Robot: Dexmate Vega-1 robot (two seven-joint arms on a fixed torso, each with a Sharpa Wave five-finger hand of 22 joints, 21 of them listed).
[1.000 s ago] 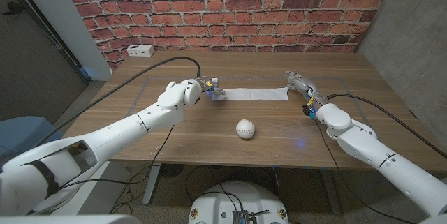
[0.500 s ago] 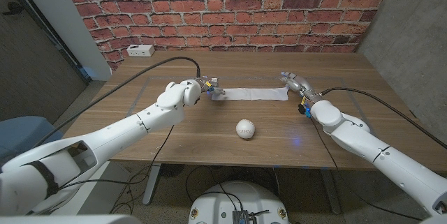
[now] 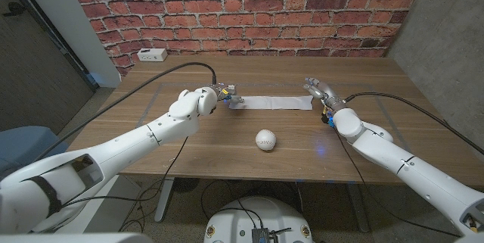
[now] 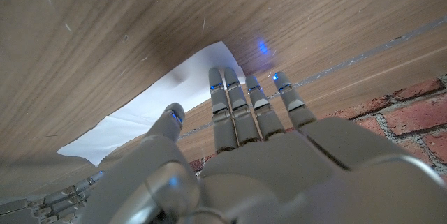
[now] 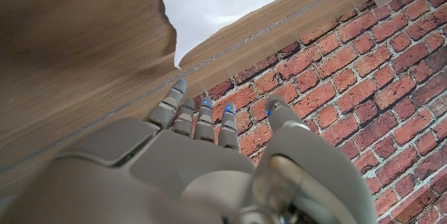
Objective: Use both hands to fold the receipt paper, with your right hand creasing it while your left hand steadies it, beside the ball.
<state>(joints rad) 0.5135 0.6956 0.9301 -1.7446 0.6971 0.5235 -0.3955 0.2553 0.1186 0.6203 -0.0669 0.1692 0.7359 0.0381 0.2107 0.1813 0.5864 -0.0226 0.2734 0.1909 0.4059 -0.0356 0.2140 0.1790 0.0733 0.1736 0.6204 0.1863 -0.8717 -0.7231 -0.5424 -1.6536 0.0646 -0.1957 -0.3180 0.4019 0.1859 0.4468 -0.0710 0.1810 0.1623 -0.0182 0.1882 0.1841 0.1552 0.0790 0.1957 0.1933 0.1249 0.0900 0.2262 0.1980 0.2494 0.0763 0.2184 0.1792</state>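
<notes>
Receipt paper (image 3: 271, 102) lies flat, unfolded, at centre of head view on the wooden table (image 3: 189, 144), w/ the ball (image 3: 265, 139) just below it. Left hand (image 3: 228, 95) sits at the strip's left end, fingers (image 4: 237, 109) straight, over the paper, gripping nothing. Right hand (image 3: 318, 90) at its right end, fingers (image 5: 199, 116) apart, empty. White box (image 3: 153, 54) upper left.

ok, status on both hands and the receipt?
Left robot hand fingertips on the receipt paper's left end. Right robot hand open at its right end, no grip. Paper flat, unfolded. Ball nearer the robot, clear.
</notes>
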